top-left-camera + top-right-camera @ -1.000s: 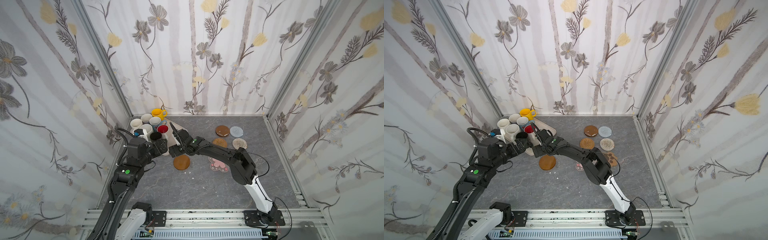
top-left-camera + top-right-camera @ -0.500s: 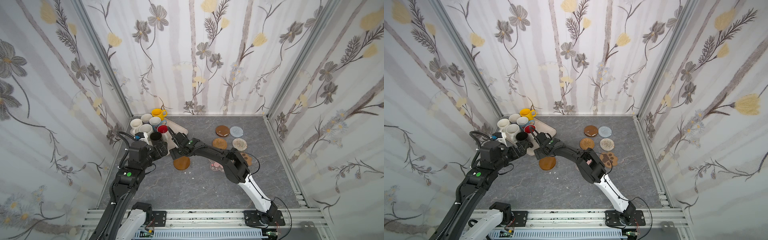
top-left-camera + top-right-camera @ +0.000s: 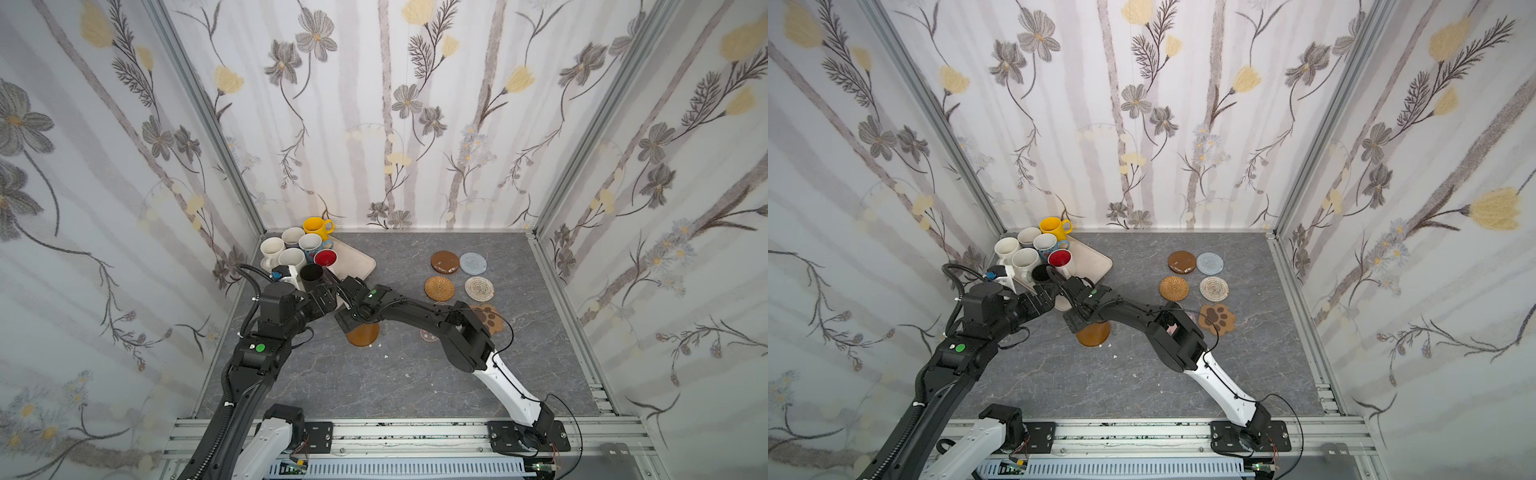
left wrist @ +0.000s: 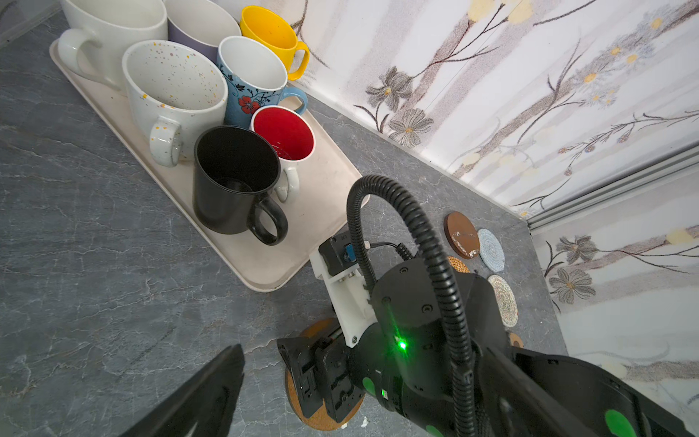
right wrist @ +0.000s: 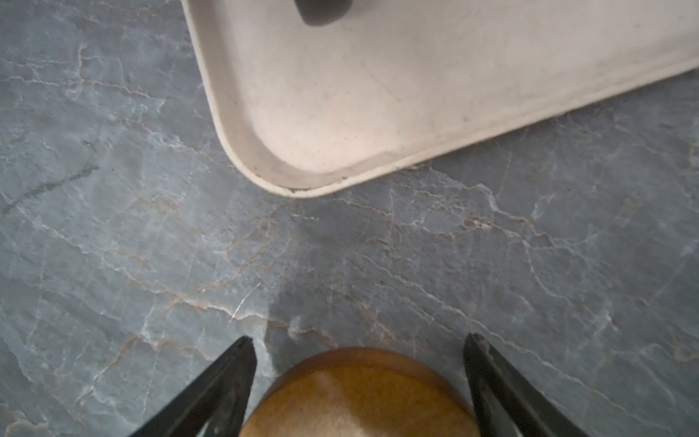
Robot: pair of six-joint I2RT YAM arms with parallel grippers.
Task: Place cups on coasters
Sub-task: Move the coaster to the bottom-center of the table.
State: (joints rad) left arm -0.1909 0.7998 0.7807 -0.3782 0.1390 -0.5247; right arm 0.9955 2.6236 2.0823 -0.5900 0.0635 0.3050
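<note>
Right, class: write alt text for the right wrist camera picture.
The right gripper, open, has a finger on each side of a round brown coaster on a grey marbled table. Beyond it lies the rounded corner of a beige tray.

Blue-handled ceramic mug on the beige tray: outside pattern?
Blue-handled ceramic mug: black scrolls, red flower on light blue; left wrist view.

mugs (image 4: 174, 83) crowded rim to rim on the beige tray (image 4: 264, 261) at the worktop's (image 3: 374, 382) ten o'clock, black mug (image 4: 230, 178) outermost, left arm (image 3: 274, 307) and right arm (image 3: 415, 309) meeting just before the tray's near edge, coasters (image 3: 439, 288) clustered at two o'clock, bare worktop from five to seven o'clock
</note>
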